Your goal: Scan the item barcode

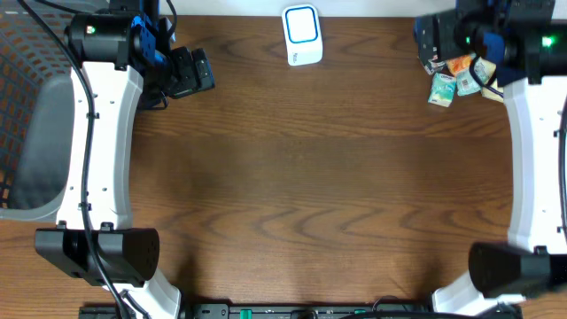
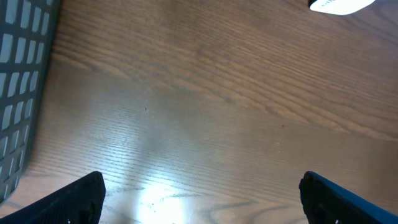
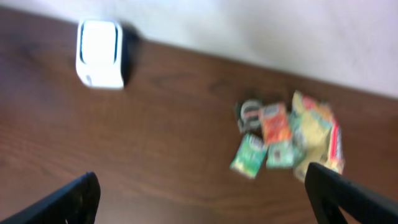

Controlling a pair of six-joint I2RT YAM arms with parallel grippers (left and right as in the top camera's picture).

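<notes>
Here, the right gripper point(image 3: 202, 198), jaws spread and empty, hovers near the heaped snack packets point(image 3: 283, 140) at the far right of the table point(image 1: 310, 177), well apart from the scanner point(image 3: 99, 55); the left gripper point(image 2: 202, 200) is likewise spread. Overlapping packets may cause a double pick or a slip.

- Small colourful snack packets point(image 3: 286, 140): blurred in right wrist view, print unreadable; partly under white right arm point(image 1: 530, 115) overhead.
- White box-shaped scanner point(image 2: 341, 5): cut by left wrist view's top edge.

Wooden table point(image 1: 310, 177) bears white scanner point(image 1: 302, 35), snack packets point(image 1: 447, 84).
</notes>
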